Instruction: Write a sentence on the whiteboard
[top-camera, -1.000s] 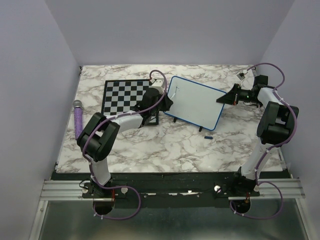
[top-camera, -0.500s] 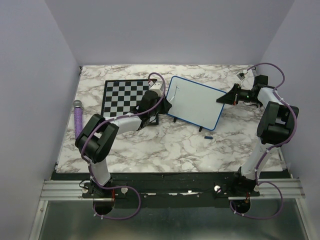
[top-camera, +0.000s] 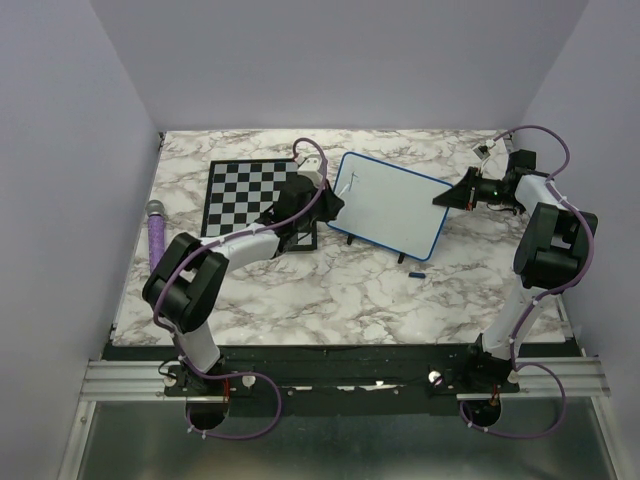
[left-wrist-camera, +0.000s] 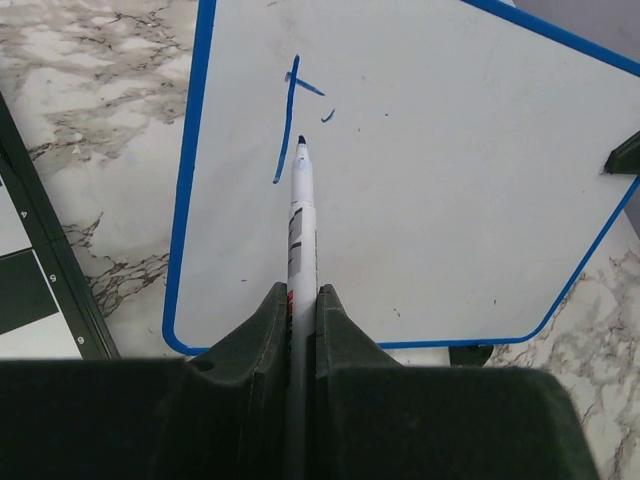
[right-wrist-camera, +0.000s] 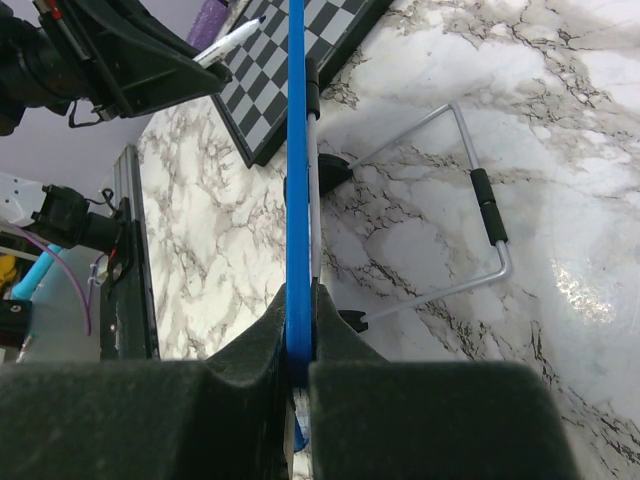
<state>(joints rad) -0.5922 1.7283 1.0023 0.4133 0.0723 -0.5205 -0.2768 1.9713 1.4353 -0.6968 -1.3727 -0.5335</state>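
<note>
Our left pincer (left-wrist-camera: 303, 296) clamps the marker (left-wrist-camera: 301, 200), our right pincer (right-wrist-camera: 300, 310) the frame of the whiteboard (top-camera: 390, 205), propped right of the chessboard (top-camera: 245, 190). Hard pressing could shove it loose, skewing our writing.

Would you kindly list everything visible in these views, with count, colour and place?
whiteboard: 1, white with blue frame, propped up centre-right on the table
strokes: a few, blue, near the whiteboard's left edge
marker: 1, white, tip by the strokes
chessboard: 1, black and white, left of the whiteboard
cylinder: 1, purple, table's left edge
small piece: 1, blue, in front of the whiteboard
stand: 1, silver wire, behind the whiteboard
table: 1, white marble
left fingers: 2, dark, shut on the marker
right fingers: 2, dark, clamping the whiteboard's edge
</note>
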